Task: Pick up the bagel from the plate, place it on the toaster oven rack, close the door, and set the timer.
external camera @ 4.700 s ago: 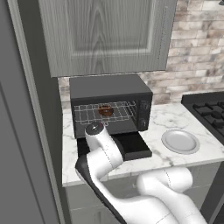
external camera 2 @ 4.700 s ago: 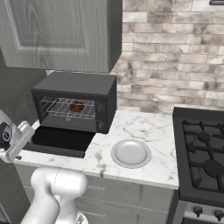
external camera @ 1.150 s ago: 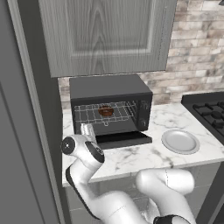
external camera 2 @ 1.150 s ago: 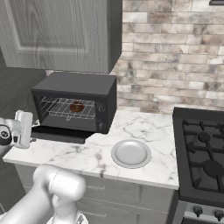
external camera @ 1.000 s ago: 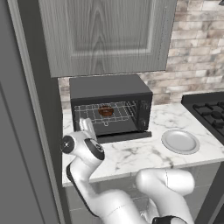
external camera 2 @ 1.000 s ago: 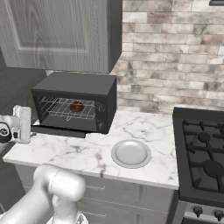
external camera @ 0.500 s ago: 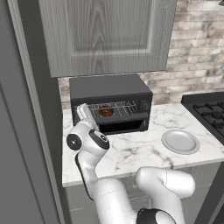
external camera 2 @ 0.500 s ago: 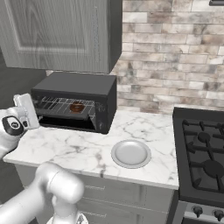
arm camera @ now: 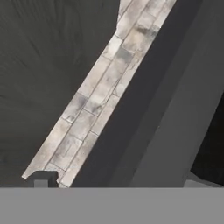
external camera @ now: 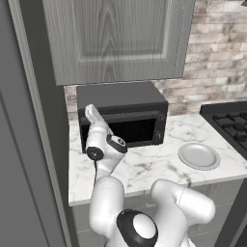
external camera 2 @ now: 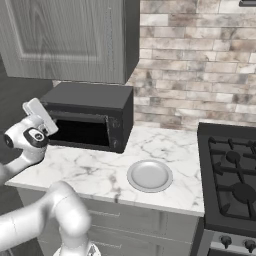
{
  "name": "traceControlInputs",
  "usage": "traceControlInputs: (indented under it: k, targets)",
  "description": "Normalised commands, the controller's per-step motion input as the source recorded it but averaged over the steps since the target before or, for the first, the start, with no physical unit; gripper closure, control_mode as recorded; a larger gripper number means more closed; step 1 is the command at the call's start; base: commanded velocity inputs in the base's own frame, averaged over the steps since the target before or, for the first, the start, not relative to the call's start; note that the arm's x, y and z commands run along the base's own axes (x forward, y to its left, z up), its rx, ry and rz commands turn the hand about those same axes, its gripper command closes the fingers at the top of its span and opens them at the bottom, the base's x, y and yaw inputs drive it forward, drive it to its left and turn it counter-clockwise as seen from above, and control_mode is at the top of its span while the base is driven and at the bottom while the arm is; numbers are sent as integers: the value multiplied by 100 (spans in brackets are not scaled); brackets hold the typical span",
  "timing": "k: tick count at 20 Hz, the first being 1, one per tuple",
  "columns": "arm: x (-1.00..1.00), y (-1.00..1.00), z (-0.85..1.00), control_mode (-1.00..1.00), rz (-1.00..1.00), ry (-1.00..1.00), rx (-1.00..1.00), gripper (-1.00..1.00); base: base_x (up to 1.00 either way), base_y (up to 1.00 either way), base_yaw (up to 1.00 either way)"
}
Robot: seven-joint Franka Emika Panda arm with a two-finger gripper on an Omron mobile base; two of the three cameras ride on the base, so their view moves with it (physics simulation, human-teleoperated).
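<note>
A: Largest to smallest, what differs from half a second ago?

B: The surface [external camera: 144, 166] and oven [external camera: 123, 118] sit as before, but the door [external camera: 126, 129], then half raised, now stands nearly shut, its top edge still a little out from the oven front. The fingers [external camera: 90, 112] are at its upper left corner, raised there from lower down.

A: Meaning?

B: Closing appears nearly done; judged from this, only a last push and the timer remain. The bagel is hidden behind the dark glass, presumably on the rack; the plate [external camera 2: 149, 176] lies bare on the surface, right of the oven.

A: Fingers, and any lettering?

B: Whether they are parted or closed cannot be told. No brand, label or writing is legible.
</note>
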Motion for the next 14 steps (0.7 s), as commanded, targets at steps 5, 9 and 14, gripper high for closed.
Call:
traceControlInputs:
  k: [5, 9, 14]
  targets:
    - [28, 1, 0, -100, 15, -30, 0, -100, 0, 0, 0]
    - [42, 0, 4, -100, 14, -28, 0, -100, 0, 0, 0]
    - [35, 3, 2, -100, 12, -21, 0, -100, 0, 0, 0]
